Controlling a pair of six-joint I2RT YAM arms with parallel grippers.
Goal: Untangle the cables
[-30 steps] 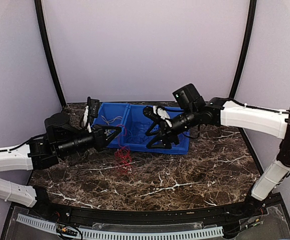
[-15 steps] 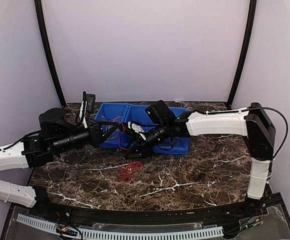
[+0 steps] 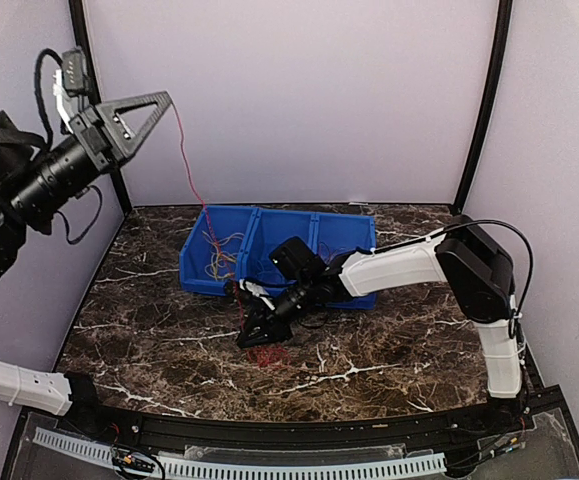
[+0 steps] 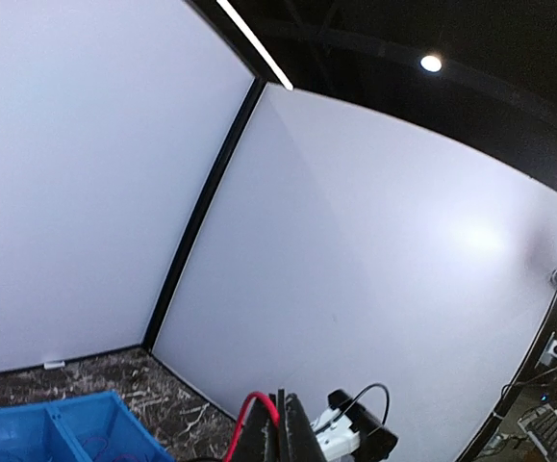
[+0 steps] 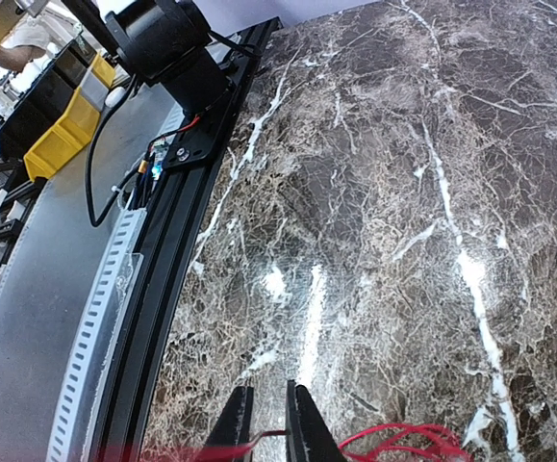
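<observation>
Cables heaped on worktop under right gripper, more in blue bin behind it. Left gripper clamps red strand running down below it; right's jaws near together, grip unclear. Likely limp, light, snaggy (pinch one strand, pull gently).

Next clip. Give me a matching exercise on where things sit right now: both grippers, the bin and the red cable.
Things:
1. left gripper
2. right gripper
3. blue bin
4. red cable

Places or states:
A. resting at the back
B. low, just above the marble table
C. raised high, clamped shut
D. stretched taut through the air

Pairs: 1-C, 2-B, 3-A, 4-D.
</observation>
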